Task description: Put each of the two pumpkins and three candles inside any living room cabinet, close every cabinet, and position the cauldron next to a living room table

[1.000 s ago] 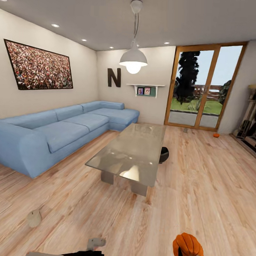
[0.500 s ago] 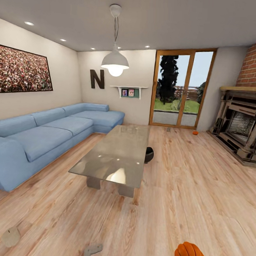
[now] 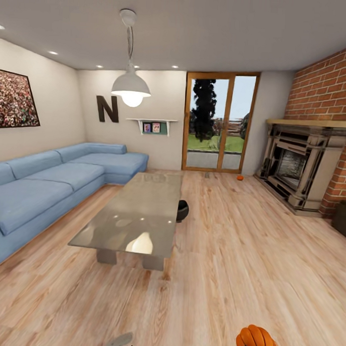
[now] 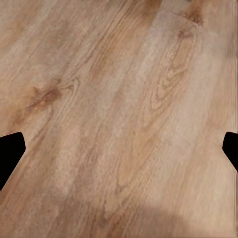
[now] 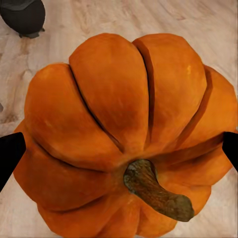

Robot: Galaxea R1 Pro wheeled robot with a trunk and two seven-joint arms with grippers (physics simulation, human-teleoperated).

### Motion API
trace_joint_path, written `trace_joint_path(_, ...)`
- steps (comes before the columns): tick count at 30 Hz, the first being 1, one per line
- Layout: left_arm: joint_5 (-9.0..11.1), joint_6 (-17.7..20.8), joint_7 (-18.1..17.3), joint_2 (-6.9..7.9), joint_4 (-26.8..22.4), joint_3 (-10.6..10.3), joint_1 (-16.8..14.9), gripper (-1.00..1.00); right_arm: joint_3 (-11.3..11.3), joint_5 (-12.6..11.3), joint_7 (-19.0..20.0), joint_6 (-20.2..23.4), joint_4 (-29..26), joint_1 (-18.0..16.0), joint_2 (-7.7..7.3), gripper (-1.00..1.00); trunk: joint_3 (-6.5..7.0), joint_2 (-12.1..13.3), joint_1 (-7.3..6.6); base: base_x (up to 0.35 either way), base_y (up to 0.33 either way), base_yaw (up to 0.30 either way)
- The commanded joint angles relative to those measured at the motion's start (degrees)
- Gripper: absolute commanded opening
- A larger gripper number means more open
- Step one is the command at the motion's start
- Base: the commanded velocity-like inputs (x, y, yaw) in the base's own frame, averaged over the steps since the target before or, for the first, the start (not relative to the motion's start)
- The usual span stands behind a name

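Pumpkin (image 5: 124, 134) sits gripped between the right gripper (image 5: 119, 148) fingers, low over the wooden floor (image 3: 250, 255). Left gripper (image 4: 119, 151) is spread wide, holding nothing. Second pumpkin (image 3: 239, 178) lies near the glass door (image 3: 219, 122).

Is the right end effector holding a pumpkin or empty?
Holding one: the right end effector has its fingers on either side of the orange pumpkin, above the wooden floor.
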Motion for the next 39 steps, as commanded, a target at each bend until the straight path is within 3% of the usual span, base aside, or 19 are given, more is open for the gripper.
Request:
trace_joint_path(1,0.19,-0.32,0.39,0.01,-0.15,-0.46,-0.11,1.0,0.41,-0.18,-0.41,-0.22,0.01,-0.05,-0.06,-1.0,0.17,0.38,-0.23,0.0,0.0,-0.275)
trace_joint_path(4,0.19,-0.34,0.39,0.02,-0.14,-0.46,-0.09,1.0,0.41,-0.18,-0.41,-0.28,0.02,-0.05,-0.04,-1.0,0.86,1.58,-0.89,0.0,0.0,-0.272)
trace_joint_path(13,0.19,-2.74,0.39,-0.05,-0.3,-0.47,-0.08,1.0,0.41,-0.18,-0.41,-0.28,0.03,-0.05,-0.04,-1.0,1.32,1.58,-0.89,0.0,0.0,-0.27)
trace_joint_path(39,0.19,-2.63,0.46,-0.07,-0.4,-0.47,-0.08,1.0,0.5,-0.18,-0.36,-0.26,0.03,-0.05,-0.02,-1.0,2.67,1.58,-0.89,0.0,0.0,-0.259)
